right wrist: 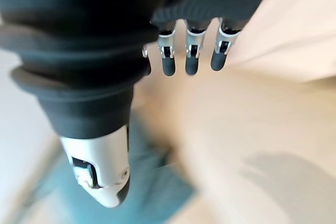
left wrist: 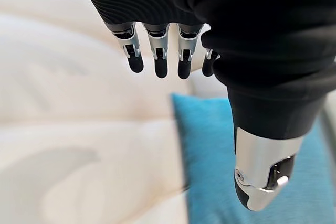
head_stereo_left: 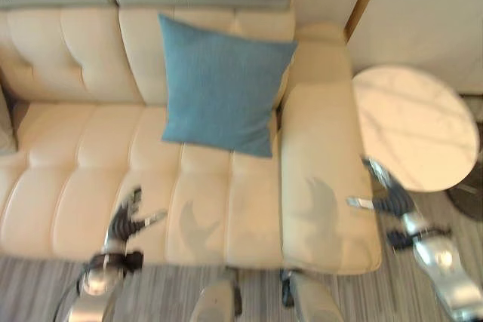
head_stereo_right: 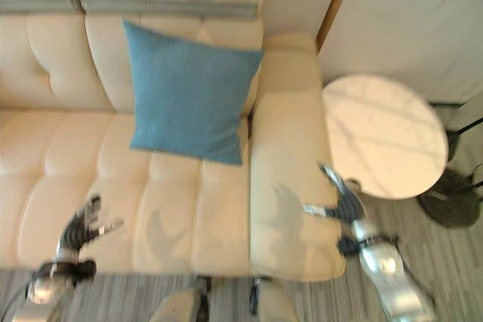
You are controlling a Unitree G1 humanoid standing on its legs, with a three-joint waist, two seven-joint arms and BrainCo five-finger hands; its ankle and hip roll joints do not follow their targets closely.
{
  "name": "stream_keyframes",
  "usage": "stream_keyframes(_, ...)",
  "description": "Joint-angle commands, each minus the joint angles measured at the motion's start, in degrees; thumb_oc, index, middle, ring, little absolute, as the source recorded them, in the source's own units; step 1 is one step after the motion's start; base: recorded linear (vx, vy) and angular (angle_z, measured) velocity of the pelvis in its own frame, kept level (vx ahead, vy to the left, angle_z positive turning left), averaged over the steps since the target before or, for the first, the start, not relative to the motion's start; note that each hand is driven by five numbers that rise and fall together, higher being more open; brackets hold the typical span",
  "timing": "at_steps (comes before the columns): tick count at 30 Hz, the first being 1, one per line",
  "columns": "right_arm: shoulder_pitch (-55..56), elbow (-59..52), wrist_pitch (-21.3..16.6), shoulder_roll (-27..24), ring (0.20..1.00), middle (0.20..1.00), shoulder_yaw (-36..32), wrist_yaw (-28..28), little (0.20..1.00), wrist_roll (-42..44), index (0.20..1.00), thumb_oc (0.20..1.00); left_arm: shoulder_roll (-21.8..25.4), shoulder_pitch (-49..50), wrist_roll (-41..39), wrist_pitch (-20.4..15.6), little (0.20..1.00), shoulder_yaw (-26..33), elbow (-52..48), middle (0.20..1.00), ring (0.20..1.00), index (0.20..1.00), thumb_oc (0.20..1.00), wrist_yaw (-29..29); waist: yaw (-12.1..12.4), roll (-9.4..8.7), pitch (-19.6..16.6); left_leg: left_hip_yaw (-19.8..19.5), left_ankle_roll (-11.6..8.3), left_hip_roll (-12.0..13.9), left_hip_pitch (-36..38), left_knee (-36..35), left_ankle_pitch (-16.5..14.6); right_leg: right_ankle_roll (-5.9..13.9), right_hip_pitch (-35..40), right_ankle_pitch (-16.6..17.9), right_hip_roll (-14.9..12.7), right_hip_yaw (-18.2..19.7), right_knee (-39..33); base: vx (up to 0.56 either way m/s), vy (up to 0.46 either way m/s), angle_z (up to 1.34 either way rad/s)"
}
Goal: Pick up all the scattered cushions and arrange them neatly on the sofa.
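Upper centre of the left eye view, a blue cushion point(head_stereo_left: 223, 84) stands propped against the backrest of a cream tufted sofa point(head_stereo_left: 90, 179), its lower edge resting on the seat, tilted a little so one corner dips toward the armrest point(head_stereo_left: 321, 179) at centre right. No print or label can be read on it.

Lower left of that view, the left hand point(head_stereo_left: 124, 220) hangs over the front part of the seat, well apart from the cushion; its own wrist view shows the fingers point(left wrist: 160, 59) straight and spread, the thumb apart, nothing held.

Lower right, the right hand point(head_stereo_left: 389, 197) hovers just past the armrest's outer side, beside the rim of a round pale surface point(head_stereo_left: 415, 126) on a dark base. Its wrist view shows straight fingers point(right wrist: 191, 59) and a separate thumb, empty, with the sofa below and the cushion blurred beyond.

Grey striped floor point(head_stereo_left: 30, 288) runs along the bottom of the frame in front of the sofa.
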Motion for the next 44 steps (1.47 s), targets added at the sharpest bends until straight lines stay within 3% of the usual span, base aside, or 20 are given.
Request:
stream_keyframes(1, -6.9, 7.3, 0.3, 1.0, 1.0, 1.0, 1.8, 2.6, 1.0, -2.3, 1.0, 1.0, -0.3, -4.6, -0.6, 0.2, 1.0, 0.4, 4.3, 1.0, 1.0, 1.0, 1.0, -3.6, -1.5, -0.18, -2.6, 0.6, 0.11, -4.2, 2.5, 0.3, -4.5, 5.27, 4.2, 1.1, -0.6, -1.1, -5.1, 0.03, 0.044, -0.16)
stream_keyframes(4, -4.5, 20.6, 1.9, 6.5, 1.0, 1.0, 0.7, 2.0, 1.0, -0.6, 1.0, 1.0, -2.6, -2.9, 3.4, 1.5, 1.0, -0.4, 13.5, 1.0, 1.0, 1.0, 1.0, -4.1, -2.9, -0.82, -5.1, 2.5, 0.31, -4.0, 5.2, -0.5, -5.5, 5.82, 6.0, 2.3, 0.0, 0.5, -6.9, -0.02, 0.044, -0.27)
stream_keyframes(6, -4.6, 22.8, 1.9, 7.2, 1.0, 1.0, 0.7, 1.9, 1.0, -0.1, 1.0, 1.0, -2.7, -2.7, 3.9, 1.7, 1.0, -0.6, 15.0, 1.0, 1.0, 1.0, 1.0, -4.2, -3.1, -0.99, -5.1, 2.9, 0.39, -3.9, 5.4, -0.5, -5.7, 6.13, 5.8, 2.7, 0.2, 1.2, -6.7, -0.14, 0.029, -0.48)
stream_keyframes(7, -5.4, 26.3, 2.2, 8.1, 1.0, 1.0, 1.3, 1.6, 1.0, 0.8, 1.0, 1.0, -2.0, -3.4, 4.6, 1.8, 1.0, -0.5, 17.2, 1.0, 1.0, 1.0, 1.0, -3.2, -3.9, -1.23, -4.0, 4.2, 0.62, -3.4, 5.3, -0.5, -5.4, 7.43, 3.9, 4.4, 0.7, 2.5, -3.4, -0.28, -0.007, -0.5)
stream_keyframes(8, -6.2, 27.1, 2.2, 8.4, 1.0, 1.0, 1.6, 1.3, 1.0, 1.3, 1.0, 1.0, -1.4, -4.2, 5.2, 1.7, 1.0, -0.7, 17.5, 1.0, 1.0, 1.0, 1.0, -2.7, -3.8, -1.04, -3.4, 4.3, 0.63, -2.6, 4.6, -0.5, -4.6, 7.37, 2.7, 3.6, 1.4, 2.8, -0.3, -0.4, -0.007, -0.65)
stream_keyframes(10, -6.4, 28.0, 1.9, 9.0, 1.0, 1.0, 2.6, 1.0, 1.0, 2.2, 1.0, 1.0, -0.1, -5.5, 6.2, 1.7, 1.0, -1.0, 17.3, 1.0, 1.0, 1.0, 1.0, -2.0, -3.3, 0.0, -1.7, 4.7, 0.7, -0.6, 3.6, -0.5, -2.6, 6.27, 2.7, -2.0, 1.9, 1.4, 8.6, -0.37, -0.019, -0.69)
stream_keyframes(12, -5.5, 28.3, 1.8, 9.5, 1.0, 1.0, 2.5, 0.9, 1.0, 2.6, 1.0, 1.0, 0.7, -6.0, 6.8, 1.7, 1.0, -1.4, 17.2, 1.0, 1.0, 1.0, 1.0, -1.8, -2.6, 0.66, -2.0, 4.7, 0.65, 0.5, 2.4, -0.5, -1.3, 4.78, 4.6, -5.0, 1.1, 0.9, 16.3, -0.35, -0.069, -0.2)
stream_keyframes(15, -4.7, 29.5, 1.7, 9.7, 1.0, 1.0, 2.2, 0.1, 1.0, 1.3, 1.0, 1.0, 0.6, -6.0, 9.0, 2.1, 1.0, -1.9, 17.7, 1.0, 1.0, 1.0, 1.0, -0.6, -1.8, 0.69, -3.1, 4.1, 0.01, 1.0, 0.1, -0.5, 1.0, 4.84, 8.6, -4.0, 0.4, 3.0, 23.1, -0.28, -0.106, 0.02)
stream_keyframes(17, -5.1, 29.0, 1.7, 9.6, 1.0, 1.0, 2.7, 0.2, 1.0, 1.0, 1.0, 1.0, 0.3, -6.3, 8.9, 1.8, 1.0, -2.5, 17.4, 1.0, 1.0, 1.0, 1.0, -0.4, -1.4, 0.51, -3.2, 3.9, -0.22, 1.0, -0.8, -0.5, 1.5, 4.44, 8.8, -4.5, 1.0, 3.1, 21.3, -0.22, -0.126, 0.0)
stream_keyframes(18, -6.1, 29.7, 2.1, 9.5, 1.0, 1.0, 3.0, -0.5, 1.0, 1.2, 1.0, 1.0, -0.3, -7.2, 8.5, 1.5, 1.0, -3.3, 17.0, 1.0, 1.0, 1.0, 1.0, -0.1, -0.3, -0.12, -3.3, 3.6, -1.54, 1.1, -4.9, -0.5, 4.4, 2.63, 13.9, -10.8, 3.1, 3.3, 11.3, -0.29, -0.194, 0.01)
stream_keyframes(19, -6.3, 29.2, 2.2, 9.6, 1.0, 1.0, 2.5, -0.8, 1.0, 1.8, 1.0, 1.0, -0.5, -7.2, 8.3, 1.6, 1.0, -3.3, 16.7, 1.0, 1.0, 1.0, 1.0, 0.0, 0.0, -0.04, -3.1, 3.5, -2.51, 1.7, -6.8, -0.5, 5.7, 1.36, 14.6, -13.2, 4.5, 3.3, 7.2, -0.29, -0.194, 0.09)
stream_keyframes(20, -6.3, 29.2, 2.2, 9.6, 1.0, 1.0, 2.6, -0.8, 1.0, 1.8, 1.0, 1.0, -0.5, -7.2, 8.3, 1.6, 1.0, -3.3, 16.7, 1.0, 1.0, 1.0, 1.0, 0.0, -0.1, -0.03, -3.1, 3.5, -2.51, 1.7, -6.8, -0.5, 5.7, 1.36, 14.6, -13.2, 4.5, 3.2, 7.2, -0.24, -0.123, 0.24)
stream_keyframes(22, -6.5, 28.8, 2.1, 8.7, 1.0, 1.0, 2.1, -1.3, 1.0, 2.3, 1.0, 1.0, -1.2, -7.9, 6.9, 1.7, 1.0, -3.4, 16.2, 1.0, 1.0, 1.0, 1.0, 0.2, -0.1, 0.79, -2.2, 4.0, -4.44, 2.2, -9.8, -0.5, 7.8, 0.4, 14.2, -13.2, 5.8, 2.6, 2.4, -0.43, -0.128, 0.14)
stream_keyframes(24, -8.2, 29.5, 3.0, 7.2, 1.0, 1.0, 2.4, -2.0, 1.0, 1.3, 1.0, 1.0, -1.7, -9.0, 7.3, 1.6, 1.0, -3.6, 16.2, 1.0, 1.0, 1.0, 1.0, 0.5, -0.6, 0.61, -0.3, 2.0, -4.42, 0.4, -11.0, 4.4, 5.2, 0.5, 12.0, -10.3, 4.7, 1.3, 0.9, -0.6, -0.068, 0.27)
stream_keyframes(27, -7.5, 28.0, 2.8, 6.5, 1.0, 1.0, 2.5, -1.5, 1.0, 1.0, 1.0, 1.0, -1.3, -8.2, 8.4, 1.5, 1.0, -3.9, 15.5, 1.0, 1.0, 1.0, 1.0, -0.4, -1.8, -1.85, -0.5, -1.2, -2.55, -1.6, -7.9, 14.0, -4.3, 1.54, 10.2, -5.8, 1.0, 0.5, -1.2, -0.34, 0.0, 0.38)
stream_keyframes(29, -7.3, 28.3, 2.7, 6.1, 1.0, 1.0, 2.9, -1.1, 1.0, 0.6, 1.0, 1.0, -1.5, -8.1, 8.3, 1.5, 1.0, -3.6, 16.0, 1.0, 1.0, 1.0, 1.0, -0.3, -2.2, -2.64, -1.0, -3.2, -2.23, -2.2, -3.7, 16.8, -9.4, 1.69, 9.6, -4.4, -0.1, 0.4, -2.6, -0.2, 0.026, 0.18)
stream_keyframes(30, -7.2, 28.3, 2.6, 6.3, 1.0, 1.0, 2.8, -1.1, 1.0, 0.4, 1.0, 1.0, -1.8, -8.1, 8.3, 1.5, 1.0, -3.5, 16.4, 1.0, 1.0, 1.0, 1.0, 0.0, -2.6, -2.31, -1.7, -3.6, -2.38, -1.5, -0.3, 15.2, -10.1, 1.99, 9.6, -4.0, 0.1, 0.2, -3.6, -0.11, 0.043, 0.01)
stream_keyframes(33, -7.5, 28.9, 2.7, 6.8, 1.0, 1.0, 3.3, -1.2, 1.0, 0.0, 1.0, 1.0, -2.1, -8.7, 8.7, 1.7, 1.0, -4.4, 16.5, 1.0, 1.0, 1.0, 1.0, 0.3, -3.1, -1.41, -3.6, -3.8, -2.14, -0.8, 2.6, 9.0, -8.1, 2.1, 9.8, -3.8, 0.8, -0.7, -4.5, -0.07, 0.064, 0.1)
stream_keyframes(38, -7.6, 29.8, 3.1, 6.7, 1.0, 1.0, 4.4, -1.0, 1.0, -1.3, 1.0, 1.0, -1.2, -7.9, 10.8, 2.0, 1.0, -4.6, 16.7, 1.0, 1.0, 1.0, 1.0, -0.1, -2.9, -1.03, -5.5, -5.1, -1.62, -1.7, 6.9, 2.0, -6.8, 2.34, 11.2, -3.6, 1.4, -0.7, -5.5, -0.02, 0.054, 0.1)
stream_keyframes(44, -8.1, 30.3, 3.5, 6.7, 1.0, 1.0, 4.9, -1.2, 1.0, -2.6, 1.0, 1.0, -1.7, -6.4, 9.2, 2.3, 1.0, -3.4, 17.0, 1.0, 1.0, 1.0, 1.0, -0.7, -1.8, -0.93, -6.3, -5.0, -1.05, -2.2, 9.0, -0.1, -6.4, 2.78, 12.5, -3.1, 1.3, -0.4, -5.9, -0.02, 0.043, -0.03)
